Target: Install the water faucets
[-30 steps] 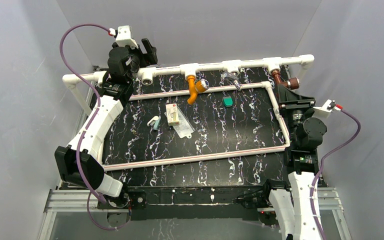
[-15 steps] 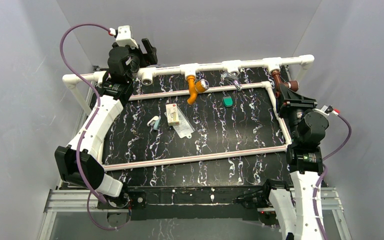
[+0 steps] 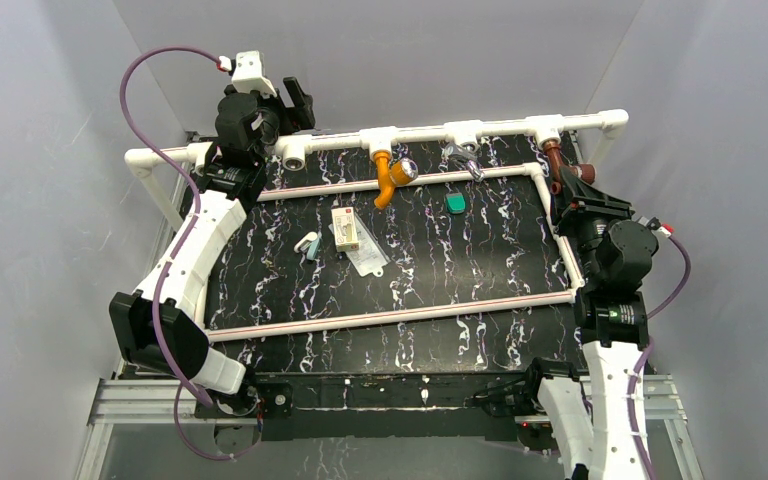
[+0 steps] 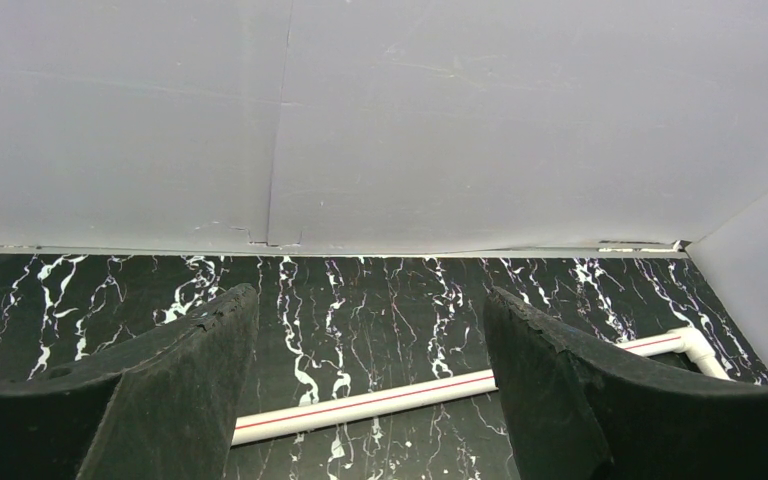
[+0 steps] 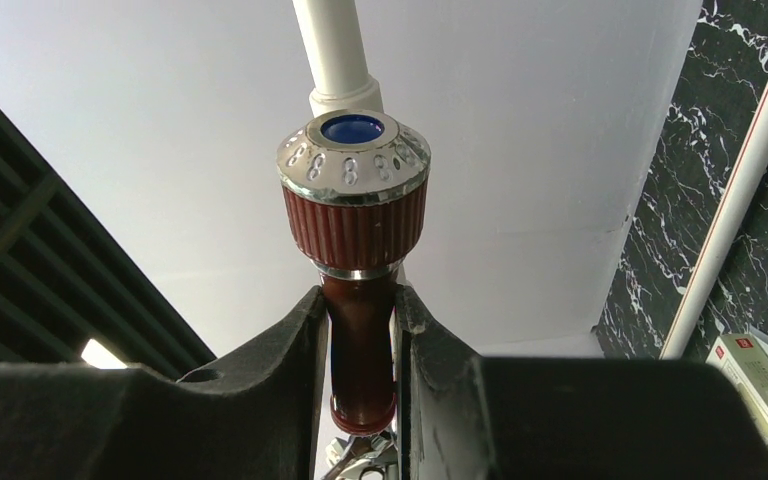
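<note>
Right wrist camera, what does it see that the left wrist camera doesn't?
Only the right wrist view shows the reddish-brown faucet, pinched by the shut right gripper, its silver knob with a blue centre, and a small box. Only the left wrist view shows the left gripper, wide open with nothing in it. Both show the black marbled table, a white pipe rail and the grey wall.

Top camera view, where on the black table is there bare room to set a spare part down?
Bare marble lies inside the pipe frame right of the plastic bag and nearer than the green block, and between the frame's near rail and the edge of the table. Crowded: the far rail by the orange faucet, and around the box.
</note>
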